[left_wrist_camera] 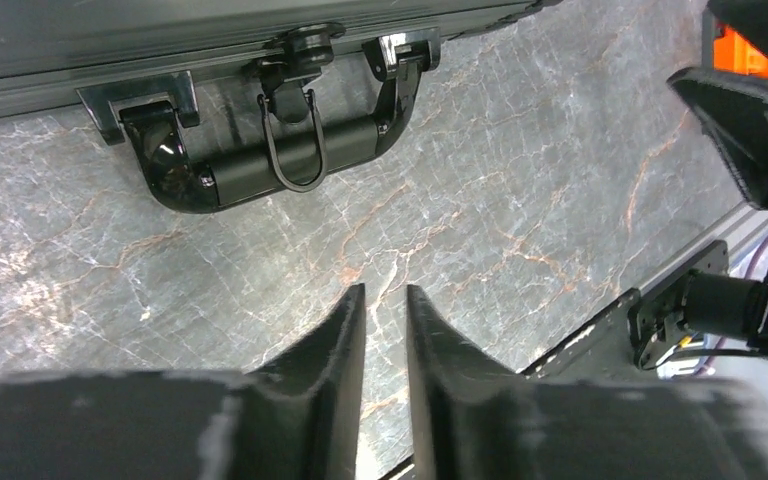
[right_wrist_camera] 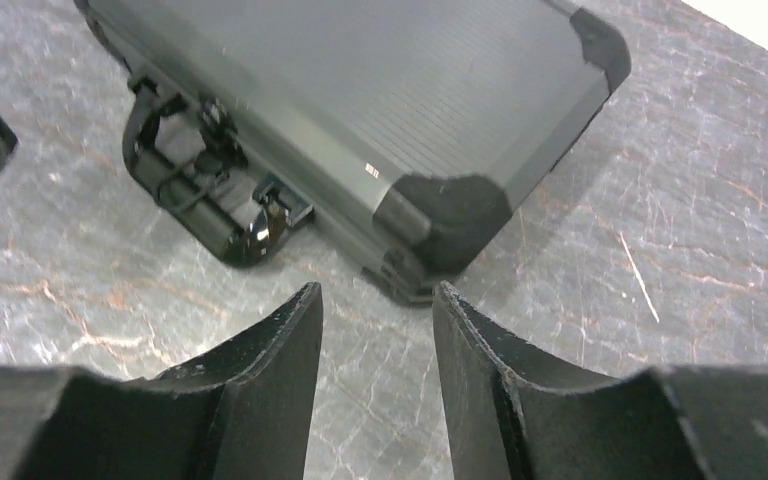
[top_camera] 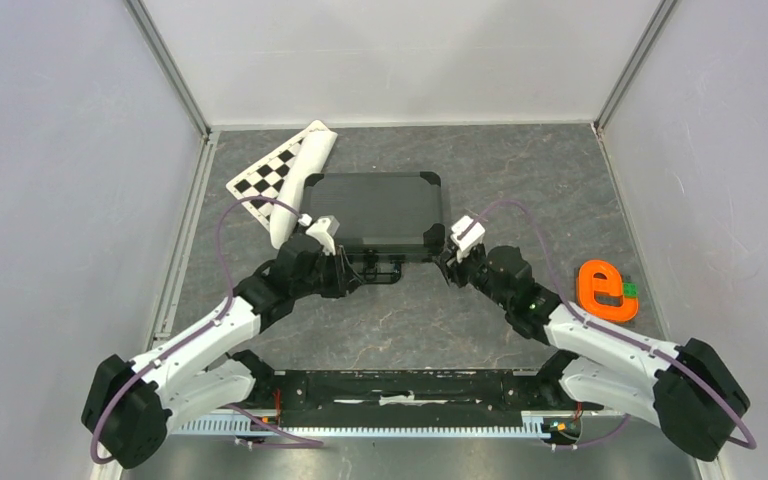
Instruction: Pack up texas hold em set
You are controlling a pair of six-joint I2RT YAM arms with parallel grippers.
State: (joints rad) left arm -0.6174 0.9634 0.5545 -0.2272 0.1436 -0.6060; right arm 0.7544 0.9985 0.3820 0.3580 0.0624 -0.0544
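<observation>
Left hand (left_wrist_camera: 385, 297) barely open, empty — right hand (right_wrist_camera: 377, 297) half open, empty, near closed case (right_wrist_camera: 360, 90).

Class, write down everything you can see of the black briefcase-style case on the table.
The black ribbed case lies flat and shut on the grey marbled table. Its corners carry smooth rounded caps. A glossy black handle is hinged to its near edge and rests on the table, a wire latch loop across it. A white rolled sheet lies along its left side.
</observation>
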